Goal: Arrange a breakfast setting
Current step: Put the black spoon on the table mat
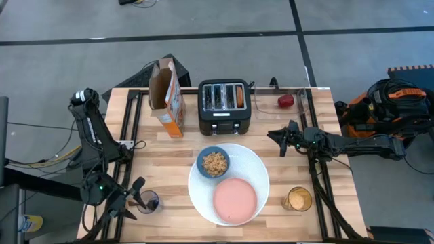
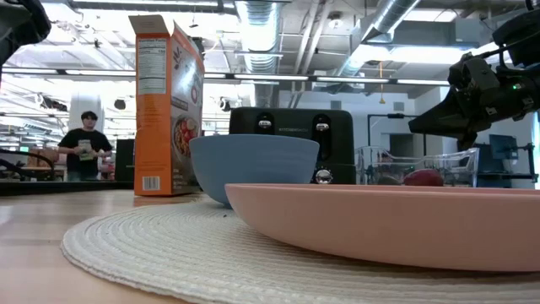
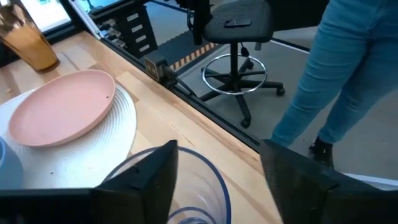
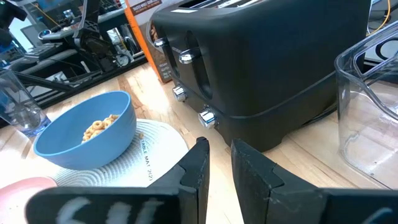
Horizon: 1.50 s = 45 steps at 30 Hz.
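Observation:
A large round white woven table mat carries a small blue bowl (image 1: 213,163) of brown cereal (image 1: 215,163) and a small pink plate (image 1: 234,200). A clear glass (image 1: 150,201) stands upright on the table at the near left. My left gripper (image 1: 139,196) is open, one finger in front of that glass (image 3: 205,180), the other beside it. My right gripper (image 1: 280,139) hangs part open above the table, right of the toaster (image 1: 225,107); it also shows in the right wrist view (image 4: 219,152). A bagel half (image 1: 240,95) sits in a toaster slot. My left gripper comes at the glass nearly level from the table's left. One finger (image 3: 146,177) stands in front of the rim (image 3: 214,171); whether it touches, I cannot tell. The other finger (image 3: 298,180) stands clear of the rim. The glass rests on the table.
An orange cereal box (image 1: 167,98) stands left of the toaster. A clear container (image 1: 291,95) at the far right holds the red fruit (image 1: 285,100). An amber glass (image 1: 297,199) stands near right. A person's legs (image 3: 336,74) and a chair (image 3: 239,37) are beyond the table's near edge.

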Motion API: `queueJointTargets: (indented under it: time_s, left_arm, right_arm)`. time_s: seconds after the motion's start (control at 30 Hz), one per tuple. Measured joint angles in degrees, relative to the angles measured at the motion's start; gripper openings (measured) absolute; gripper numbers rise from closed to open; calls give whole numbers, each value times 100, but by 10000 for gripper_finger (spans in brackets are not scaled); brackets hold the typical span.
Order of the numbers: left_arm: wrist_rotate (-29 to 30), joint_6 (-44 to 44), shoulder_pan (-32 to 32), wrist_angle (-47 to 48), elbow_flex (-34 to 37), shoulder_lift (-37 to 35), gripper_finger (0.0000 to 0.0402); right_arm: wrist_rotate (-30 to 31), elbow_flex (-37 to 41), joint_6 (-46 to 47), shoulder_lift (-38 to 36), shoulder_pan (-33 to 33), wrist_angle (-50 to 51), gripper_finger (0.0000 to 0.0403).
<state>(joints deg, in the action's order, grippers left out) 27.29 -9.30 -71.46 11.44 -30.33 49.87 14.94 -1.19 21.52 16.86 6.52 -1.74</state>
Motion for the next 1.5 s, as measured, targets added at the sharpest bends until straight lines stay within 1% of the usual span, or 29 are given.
queueJointTargets:
  time_s: [0.2, 0.33, 0.47, 0.7, 0.9, 1.2, 1.5]
  left_arm:
    - [3, 194, 2, -44, 0, -2, 124]
    - [2, 156, 2, -44, 0, -2, 78]
    - [4, 149, 2, -43, 0, -2, 45]
    - [7, 145, 2, -106, 0, -2, 6]
    - [25, 151, 2, -199, 0, -2, 1]
    - [328, 157, 2, -245, 0, -2, 0]
    - [426, 159, 4, -255, 0, -2, 0]
  right_arm:
    - [0, 0, 0, 0, 1, 0, 91]
    - [0, 0, 0, 0, 1, 0, 91]
    - [0, 0, 0, 0, 0, 0, 91]
    - [0, 0, 0, 0, -1, 0, 91]
    - [0, 0, -1, 0, -1, 0, 91]
    - [0, 0, 0, 0, 1, 0, 91]
    - [0, 0, 0, 0, 0, 0, 91]
